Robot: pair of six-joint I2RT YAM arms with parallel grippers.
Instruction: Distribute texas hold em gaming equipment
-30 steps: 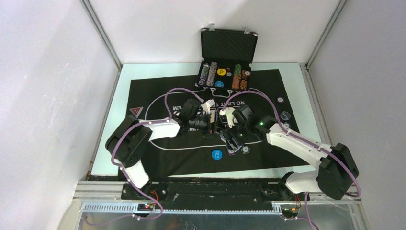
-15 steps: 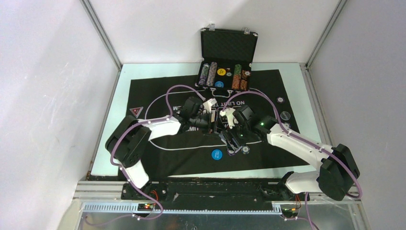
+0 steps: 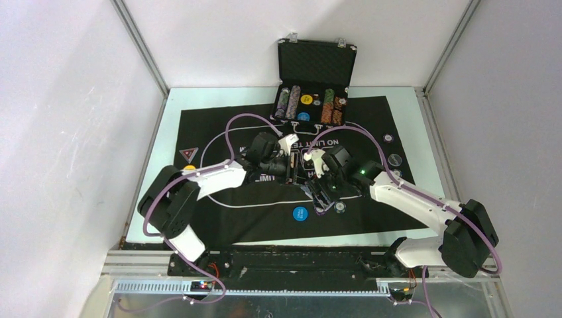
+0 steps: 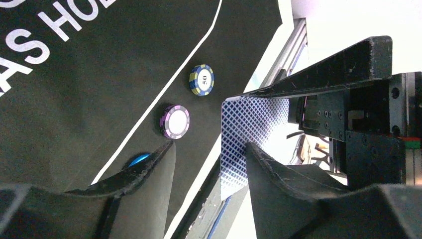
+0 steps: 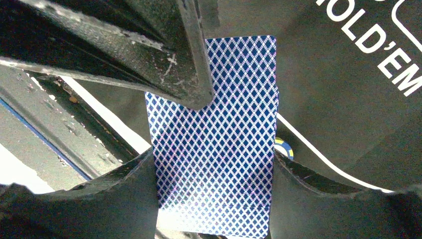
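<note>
Stock on the counter (image 3: pixel 171 122), read left to right. Left hand (image 4: pixel 209 149): one, at the centre of the felt mat (image 3: pixel 219 218), fingers spread either side of the card pack (image 5: pixel 219 114) with a gap showing on one side, so judged not yet pinching it. Hard case (image 3: pixel 317 63): one, at 12 o'clock, lid up. It holds four chip stacks (image 3: pixel 293 101), one yellow button (image 3: pixel 306 99) and one cased blue button (image 3: pixel 303 116), none of them handed out. Card pack: one, blue-backed, held off the mat at its centre. The number of cards in it cannot be told, and no card is seen lying dealt. Loose blue button (image 3: pixel 300 213): one, at 6 o'clock on the mat. Right hand (image 5: pixel 213 155): one, pinching the card pack across its width. Loose chips just beside that button, toward 5 o'clock: one purple chip (image 4: pixel 175 121) and one blue-and-yellow chip (image 4: pixel 201 79), lying apart. Edge chips (image 3: pixel 395 159): three as far as can be made out, at 3 o'clock along the mat's border. Their colours are too small to tell. Progress, as a judgement: partly done. A few chips and three buttons are placed, while the dealing of cards and the bulk of the chips remain.
</note>
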